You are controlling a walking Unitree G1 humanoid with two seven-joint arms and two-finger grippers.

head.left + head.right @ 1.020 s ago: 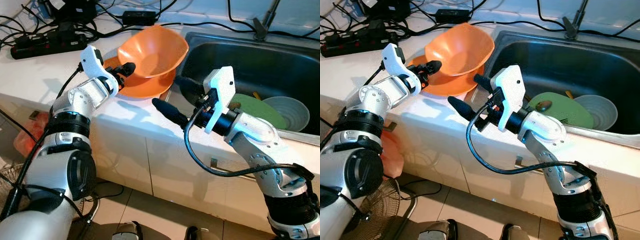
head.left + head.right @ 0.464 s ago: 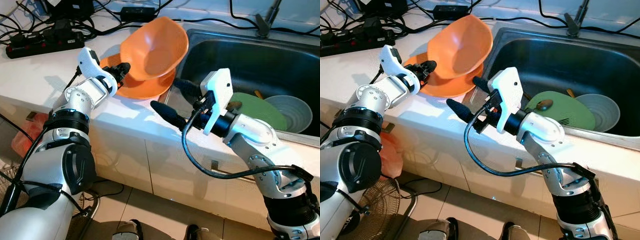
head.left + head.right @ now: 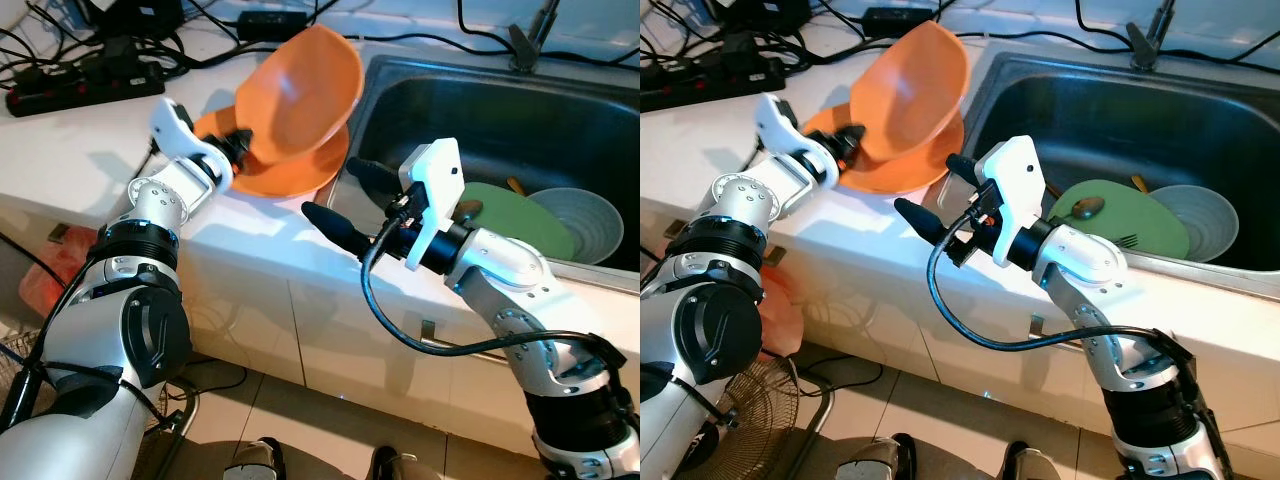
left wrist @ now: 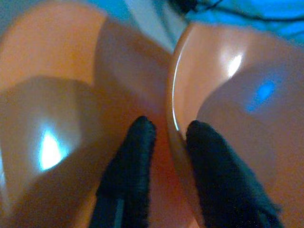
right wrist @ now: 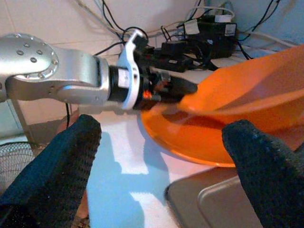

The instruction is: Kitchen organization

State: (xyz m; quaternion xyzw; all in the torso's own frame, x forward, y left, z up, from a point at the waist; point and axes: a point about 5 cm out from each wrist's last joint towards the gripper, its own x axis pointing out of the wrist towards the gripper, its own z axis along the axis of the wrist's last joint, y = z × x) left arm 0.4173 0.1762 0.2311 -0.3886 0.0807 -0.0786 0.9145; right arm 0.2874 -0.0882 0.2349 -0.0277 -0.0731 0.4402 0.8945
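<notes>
An orange bowl [image 3: 300, 95] stands tipped up on its edge over an orange plate [image 3: 285, 175] on the white counter [image 3: 80, 140], just left of the sink. My left gripper [image 3: 240, 143] is shut on the bowl's rim; in the left wrist view one black finger [image 4: 130, 164] lies outside the bowl [image 4: 228, 85] and the other inside. My right gripper [image 3: 345, 197] hangs open in front of the counter edge, a little right of the plate, holding nothing.
The steel sink [image 3: 500, 110] on the right holds a green plate [image 3: 520, 215] with a spoon and a grey bowl [image 3: 585, 220]. A power strip [image 3: 85, 85] and tangled cables lie at the back of the counter. An orange bag sits on the floor at the left.
The left gripper has tilted the orange bowl steeper, its far rim rising and swinging toward the sink. The right gripper has stayed open in nearly the same place.
</notes>
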